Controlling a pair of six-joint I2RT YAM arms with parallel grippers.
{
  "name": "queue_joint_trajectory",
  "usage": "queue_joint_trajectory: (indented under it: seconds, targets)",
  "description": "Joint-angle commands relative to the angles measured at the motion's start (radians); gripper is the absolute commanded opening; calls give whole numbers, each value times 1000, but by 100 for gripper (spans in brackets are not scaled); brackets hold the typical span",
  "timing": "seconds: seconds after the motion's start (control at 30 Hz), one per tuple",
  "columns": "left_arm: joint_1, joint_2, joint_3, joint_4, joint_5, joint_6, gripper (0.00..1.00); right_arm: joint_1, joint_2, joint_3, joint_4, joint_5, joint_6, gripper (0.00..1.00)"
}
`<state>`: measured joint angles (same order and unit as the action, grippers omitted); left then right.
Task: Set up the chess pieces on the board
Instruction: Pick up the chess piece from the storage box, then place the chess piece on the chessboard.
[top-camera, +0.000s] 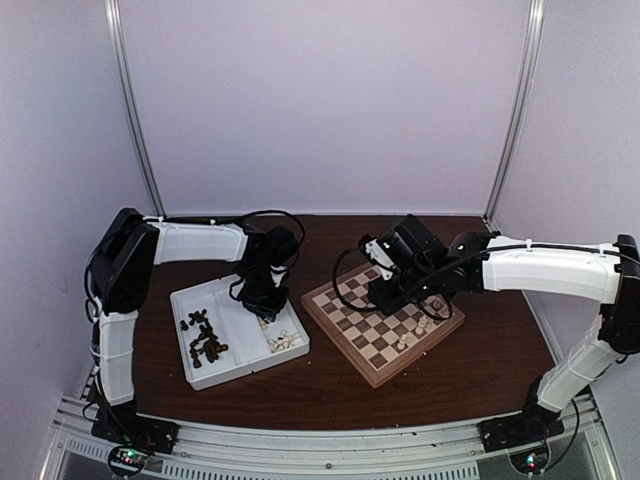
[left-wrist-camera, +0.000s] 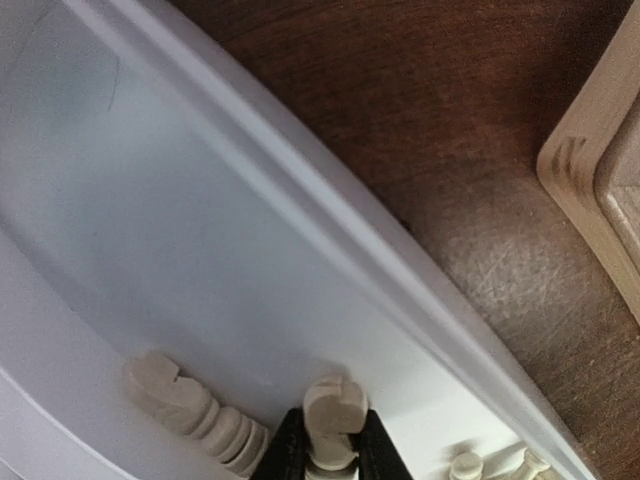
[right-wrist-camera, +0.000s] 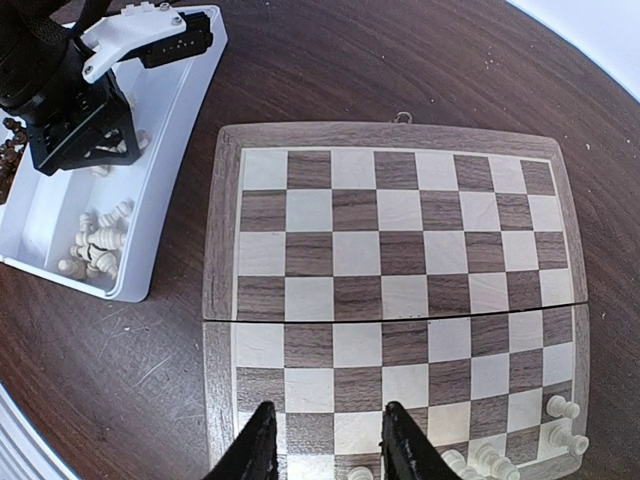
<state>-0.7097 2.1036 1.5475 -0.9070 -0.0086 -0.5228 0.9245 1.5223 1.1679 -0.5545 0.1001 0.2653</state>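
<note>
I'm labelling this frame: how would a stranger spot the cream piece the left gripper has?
Find the white tray left of the board. In its right compartment, holding cream pieces, look under the left gripper. Only this cream piece is pinched between black fingers; neighbours lie loose.

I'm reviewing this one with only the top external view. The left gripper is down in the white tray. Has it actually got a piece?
Observer: Yes. The left wrist view shows the left gripper shut on one cream-white turned chess piece inside the white plastic two-compartment tray.
Operator: Is the right gripper shut on one too?
Observer: No. In the right wrist view the right gripper is open, its fingers standing apart above the checkered wooden chessboard.
</note>
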Motion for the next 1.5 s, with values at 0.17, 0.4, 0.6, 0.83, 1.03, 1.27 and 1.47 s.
queue_joint_trajectory:
  seconds: [0.17,0.4,0.6,0.83,1.03,1.27,1.47]
  targets:
    - [-21,-233,-141,190,-74,64,12,-5,-36,33,32,-66,35,37]
    - [-71,-469,-414,622,92,135,9,-15,8,83,88,-266,101,37]
    - [-166,-589,-601,934,57,317,10,-20,47,133,184,-484,230,43]
    - [-218,-635,-730,1183,32,442,10,-4,119,152,245,-574,327,45]
    - [-224,-654,-787,1283,62,480,9,-4,122,118,304,-567,360,48]
    - [-232,-676,-833,1364,137,501,10,-6,152,125,327,-555,371,42]
    - [-237,-690,-828,1330,155,512,11,-6,184,173,266,-537,338,40]
